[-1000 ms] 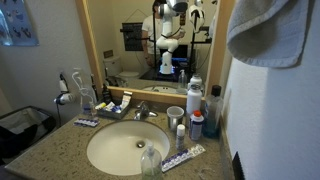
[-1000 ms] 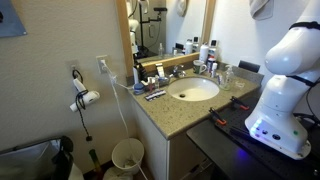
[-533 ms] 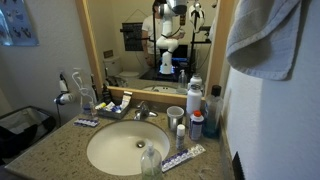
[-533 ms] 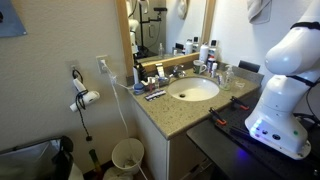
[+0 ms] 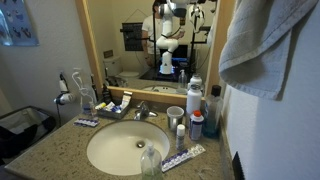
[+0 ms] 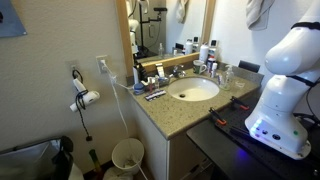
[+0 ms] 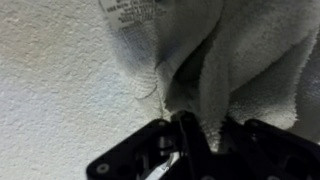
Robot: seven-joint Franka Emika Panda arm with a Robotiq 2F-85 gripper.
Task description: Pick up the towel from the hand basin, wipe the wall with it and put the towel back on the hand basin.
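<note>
Wrist view: looped-pile towel point(image 7: 250, 70); finely textured wall point(image 7: 60, 90)

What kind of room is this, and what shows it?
Probably a bathroom: a white basin set in a granite counter, a wood-framed mirror above it, and a wall-mounted hair dryer.

Warm, fairly dim room light fills both exterior views, with small bright glare spots high in the mirror point(image 5: 115, 40). The towel point(image 5: 265, 45) sits close to the lens, soft and blurred. In the wrist view the wall point(image 7: 60, 90) looks grainy, the claw point(image 7: 190, 135) a dark, shadowed shape.
</note>
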